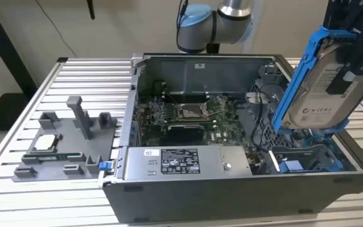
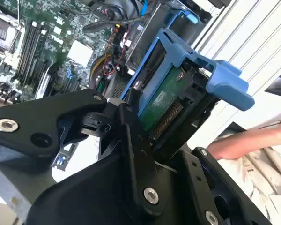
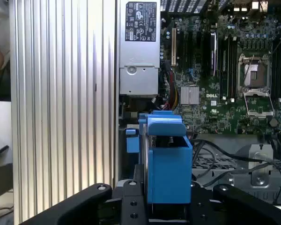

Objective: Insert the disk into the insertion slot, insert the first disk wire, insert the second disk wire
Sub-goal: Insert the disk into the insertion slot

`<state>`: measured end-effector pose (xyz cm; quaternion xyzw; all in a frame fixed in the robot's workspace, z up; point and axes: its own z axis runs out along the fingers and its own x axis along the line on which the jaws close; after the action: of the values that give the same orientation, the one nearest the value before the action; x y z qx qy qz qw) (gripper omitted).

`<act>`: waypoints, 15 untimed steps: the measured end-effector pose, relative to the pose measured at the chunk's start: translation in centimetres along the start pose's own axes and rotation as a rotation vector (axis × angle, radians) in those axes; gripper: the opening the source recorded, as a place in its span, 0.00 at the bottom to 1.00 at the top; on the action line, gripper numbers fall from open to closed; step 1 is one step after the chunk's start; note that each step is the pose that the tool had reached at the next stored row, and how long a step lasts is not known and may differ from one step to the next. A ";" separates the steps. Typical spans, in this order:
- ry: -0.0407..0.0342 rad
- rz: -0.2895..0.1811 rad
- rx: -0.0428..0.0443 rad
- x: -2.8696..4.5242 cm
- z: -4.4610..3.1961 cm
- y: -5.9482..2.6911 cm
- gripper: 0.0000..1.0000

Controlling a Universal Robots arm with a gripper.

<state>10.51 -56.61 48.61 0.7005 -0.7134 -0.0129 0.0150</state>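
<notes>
Disk (image 1: 323,90) was up in the air at the exterior view's right end of the open computer case (image 1: 232,194), standing on edge and leaning slightly, label face toward the camera. Its blue carrier frame ran around the edges.

Tool (image 1: 353,61) was clamped shut on the disk's upper part. In the second wrist view, black fingers (image 2: 131,140) pressed against the disk from either side, with the green circuit board underside showing between them. In the first wrist view, the blue carrier end projected straight out from the tool, over the case interior.

Insertion slot (image 1: 304,161) sat directly below the disk, in the case's near corner on the exterior view's right: a grey cage with blue tabs. Disk's lower end hung just above the cage, apart from it; nothing was in the bay.

Grey power-supply box (image 1: 181,163) lay beside the slot, with the motherboard (image 1: 188,113) behind it. The case stood on a slatted metal desk (image 1: 87,75).
</notes>
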 end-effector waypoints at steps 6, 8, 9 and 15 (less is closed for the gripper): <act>0.0000 0.000 0.0000 0.00 0.06 -0.02 0.00; 0.0002 0.000 0.0000 0.00 0.10 -0.04 0.00; 0.0002 0.000 0.0000 0.01 0.13 -0.06 0.00; -0.0001 0.000 -0.0051 0.28 0.32 -0.45 0.00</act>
<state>10.94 -56.91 48.28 0.7005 -0.7133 -0.0147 0.0167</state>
